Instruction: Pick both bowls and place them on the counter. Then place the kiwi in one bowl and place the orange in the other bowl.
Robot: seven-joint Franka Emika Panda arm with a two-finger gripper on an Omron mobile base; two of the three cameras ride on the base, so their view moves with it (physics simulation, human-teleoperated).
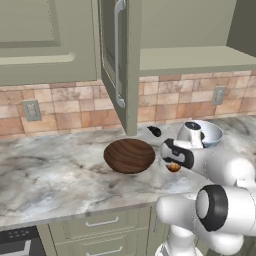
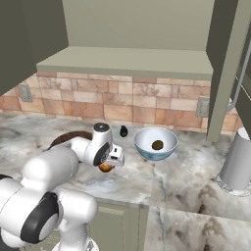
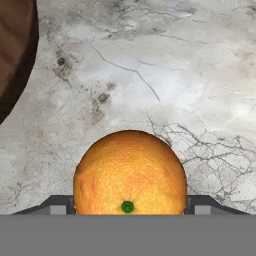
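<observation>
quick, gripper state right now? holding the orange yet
Gripper: jaws astride the orange on the counter; whether they have closed on it cannot be told.

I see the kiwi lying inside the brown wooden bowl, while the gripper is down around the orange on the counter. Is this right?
Not quite: the kiwi lies in the white bowl, as the right base view shows. The gripper is indeed around the orange on the counter.

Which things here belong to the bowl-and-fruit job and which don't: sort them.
Job: wooden bowl, blue-patterned bowl holding the kiwi, orange between the gripper fingers, counter.
Lying about: small black thing, grey canister.
</observation>
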